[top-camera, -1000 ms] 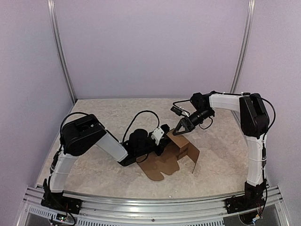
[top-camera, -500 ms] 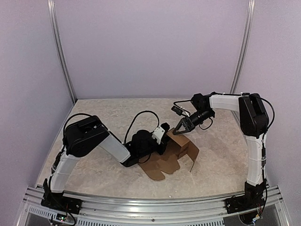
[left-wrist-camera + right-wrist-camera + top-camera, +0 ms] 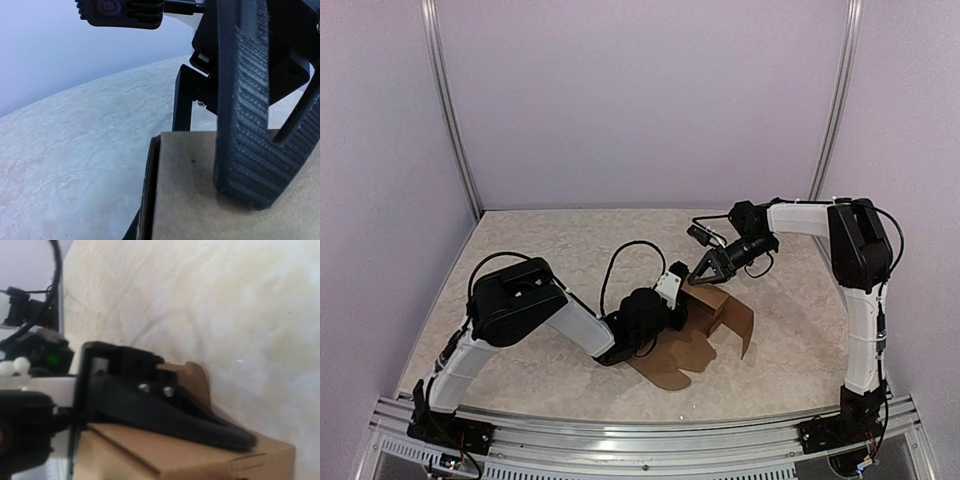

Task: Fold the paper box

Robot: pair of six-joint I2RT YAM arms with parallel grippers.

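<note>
counter (image 3: 540,250) unchanged. left arm (image 3: 520,305) has swung in and to the right over the last second, elbow and wrist both nearer centre. right arm (image 3: 860,260) has barely moved. the paper box (image 3: 720,312) sits mid-counter between the two hands, half-formed: one raised walled section, flat flaps spread on the near side toward the bases. it has slid slightly right with the left arm's push, and the right-side panel went with it. the left hand (image 3: 678,298) is at the box's left wall. wrist view shows one finger (image 3: 245,140) laid flat on a cardboard face and the other out of sight, so can't tell if it's clamped or just pressing. the right hand (image 3: 698,278) is at the far top edge with one finger (image 3: 190,420) lying along the top of the box and the other hidden, so grip also unclear. my read: walls are being squared up, flaps not yet tucked, fold midway at best.
</note>
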